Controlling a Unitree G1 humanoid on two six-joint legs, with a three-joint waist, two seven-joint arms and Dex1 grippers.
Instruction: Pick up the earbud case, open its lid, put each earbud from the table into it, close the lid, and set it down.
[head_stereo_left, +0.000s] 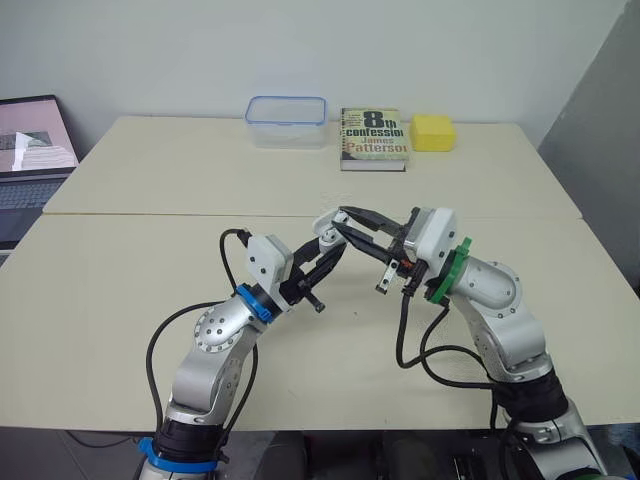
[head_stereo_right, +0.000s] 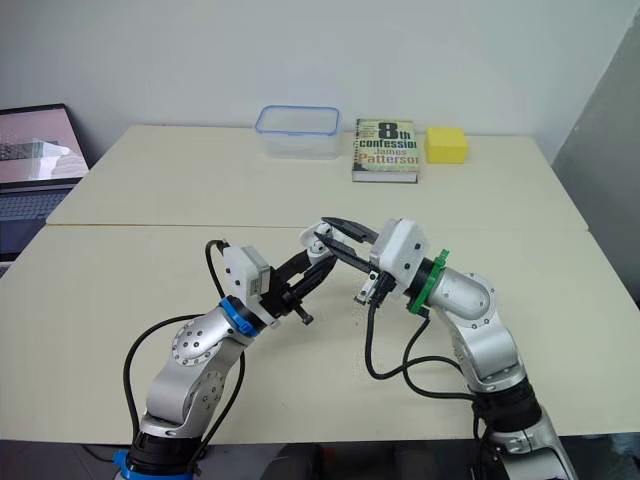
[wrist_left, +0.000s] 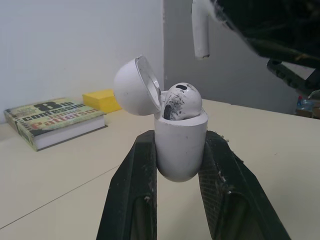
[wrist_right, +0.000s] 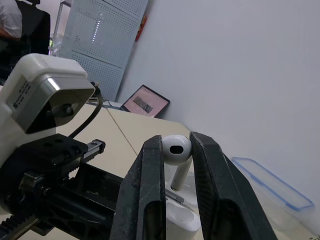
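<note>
The pale worktop (head_stereo_left: 150, 300) lies below both claws, which meet in the air. Well beyond them sit a clear container (head_stereo_left: 286, 121), a book (head_stereo_left: 374, 137) and a yellow sponge (head_stereo_left: 433, 132). The left claw (head_stereo_left: 328, 240) is clamped on the earbud case (wrist_left: 180, 150), whose lid (wrist_left: 135, 86) is hinged open with one seated earbud (wrist_left: 182, 100) inside. The right claw (wrist_right: 176, 142) pinches a second earbud (wrist_left: 200, 30) by its head, stem down, just above the case's open mouth.

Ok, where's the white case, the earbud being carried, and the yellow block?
earbud case (wrist_left: 180, 147): left wrist view, on its rounded body.
carried earbud (wrist_right: 175, 149): right wrist view, on its round head.
yellow block (head_stereo_left: 433, 131): left eye view, on its top face.
</note>
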